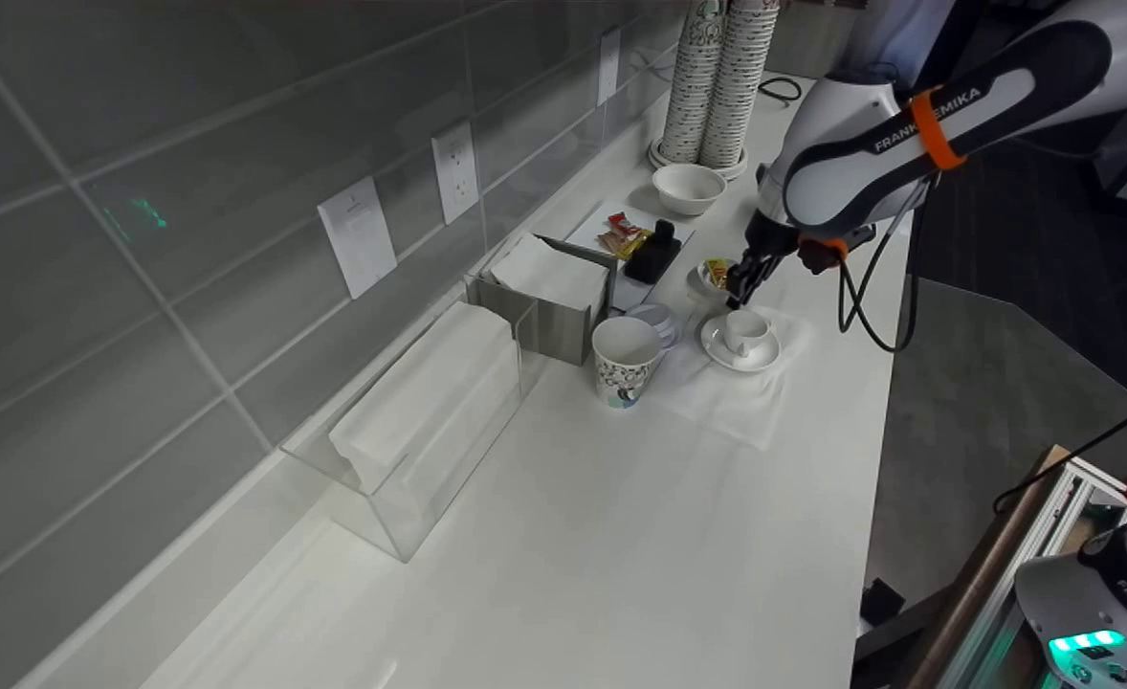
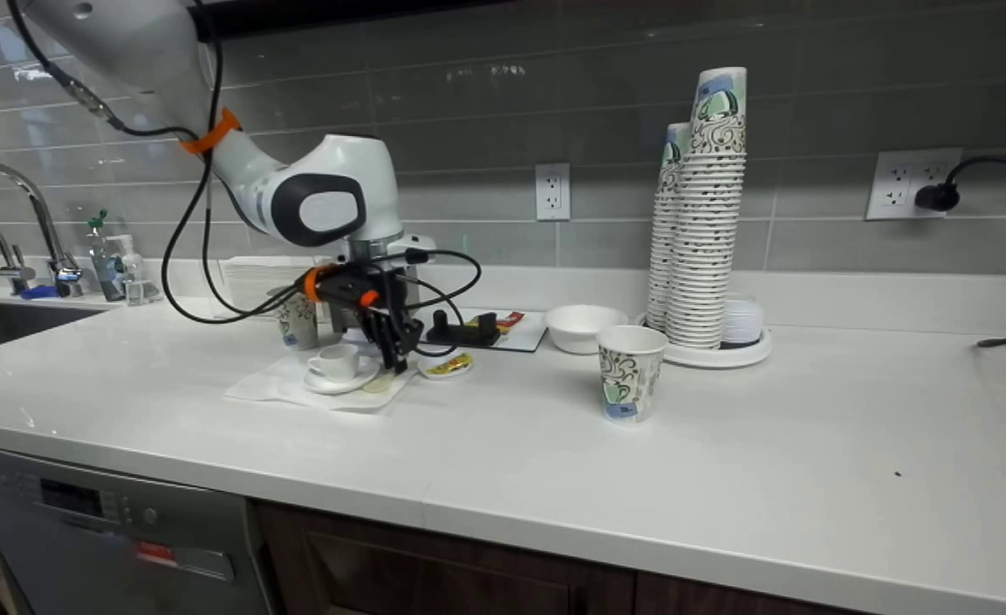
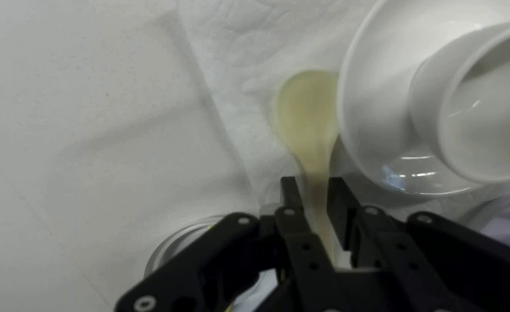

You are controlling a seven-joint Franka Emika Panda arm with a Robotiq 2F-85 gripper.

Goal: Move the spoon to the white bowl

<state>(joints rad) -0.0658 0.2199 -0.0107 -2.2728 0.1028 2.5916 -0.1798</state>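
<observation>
The pale yellow translucent spoon [image 3: 308, 108] lies on a white napkin [image 2: 264, 384], its bowl end against or just under the saucer's edge. It also shows faintly in an exterior view [image 2: 377, 385]. My gripper [image 3: 313, 180] is partly open, with one finger on each side of the spoon's handle and a narrow gap showing at the left finger. In both exterior views the gripper [image 1: 738, 297] [image 2: 395, 366] points down, low beside the saucer. The plain white bowl [image 1: 689, 189] [image 2: 585, 329] stands upright near the cup stacks, apart from the gripper, and is out of the wrist view.
A white mug [image 3: 489, 112] on a saucer [image 1: 717, 349] stands right beside the spoon. A small dish with a yellow packet [image 2: 447, 366] is close to the fingers. A black holder [image 2: 464, 330], paper cup [image 2: 629, 376], tall cup stacks [image 2: 708, 222] and napkin boxes [image 1: 449, 402] stand around.
</observation>
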